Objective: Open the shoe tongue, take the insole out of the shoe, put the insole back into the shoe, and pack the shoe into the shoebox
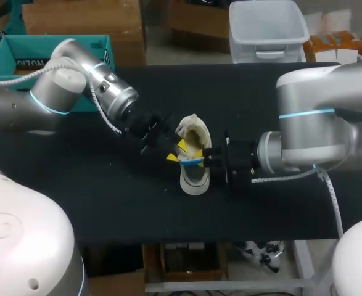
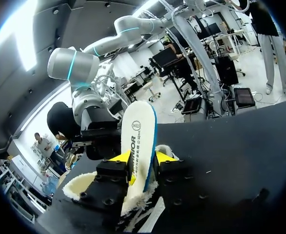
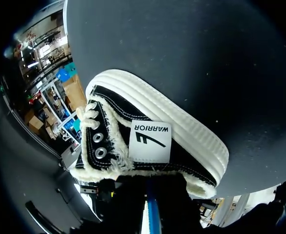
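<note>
While closing on the insole (image 2: pixel 138 139) upright at the mouth of the shoe (image 1: pixel 196 177) with the left tool (image 2: pixel 142 157), right tool (image 1: pixel 214 159) beside the shoe, gripping the insole, could jam on the fleecy collar (image 3: pixel 114 163), buckling the insole or tipping the shoe.

**Words You Can Spot**

The white insole (image 2: pixel 138 146) has a round stamp near its far end. Dark letters run down its middle. On the side of the shoe (image 3: pixel 133 112) sits a white label (image 3: pixel 151 141) with one dark word and a tick-like mark. The teal shoebox (image 1: pixel 20 52), upper left in the head view, shows white letters on its near wall.
</note>
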### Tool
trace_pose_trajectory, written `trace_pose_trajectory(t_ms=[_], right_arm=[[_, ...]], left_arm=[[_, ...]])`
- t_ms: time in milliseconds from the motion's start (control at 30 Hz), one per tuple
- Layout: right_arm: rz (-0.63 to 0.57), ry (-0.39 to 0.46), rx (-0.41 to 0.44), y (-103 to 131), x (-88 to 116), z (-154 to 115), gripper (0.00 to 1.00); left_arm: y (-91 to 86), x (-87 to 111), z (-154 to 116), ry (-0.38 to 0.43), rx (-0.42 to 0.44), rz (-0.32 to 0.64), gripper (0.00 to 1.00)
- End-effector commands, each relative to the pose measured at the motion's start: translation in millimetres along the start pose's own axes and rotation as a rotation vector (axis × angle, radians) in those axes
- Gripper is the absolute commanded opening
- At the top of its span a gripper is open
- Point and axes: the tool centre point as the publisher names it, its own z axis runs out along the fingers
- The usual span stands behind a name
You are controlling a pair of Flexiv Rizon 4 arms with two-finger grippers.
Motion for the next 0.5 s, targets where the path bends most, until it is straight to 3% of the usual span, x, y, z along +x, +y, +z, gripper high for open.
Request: trace_pose_trajectory(t_ms=[33, 167, 233, 267, 433, 467, 500], right_arm=[[0.002, 0.007, 0.003, 2, -2, -2, 0.00], [0.000, 0.008, 0.006, -5, -3, -2, 0.00], [0.002, 0.005, -0.010, -13, -5, -2, 0.85], [0.001, 0.001, -0.017, -19, -5, -3, 1.00], [0.019, -0.013, -0.056, -43, -10, -8, 1.00], [0.019, -0.011, -0.059, -46, -11, -9, 0.89], [0.024, -0.009, -0.072, -49, -12, -11, 0.56]], left_arm=[[-1.7, -1.8, 7, 0.003, -0.007, 0.009, 0.00], [-0.5, -3.9, 8, -0.001, -0.015, 0.012, 0.00], [0.6, -4.8, 7, -0.006, -0.019, 0.010, 0.00], [0.8, -4.9, 6, -0.009, -0.019, 0.008, 0.00], [2.0, -3.5, 0, -0.021, -0.023, 0.004, 0.00], [2.4, -3.1, -1, -0.024, -0.025, 0.003, 0.00], [2.8, -2.8, -1, -0.027, -0.025, 0.001, 0.00]])
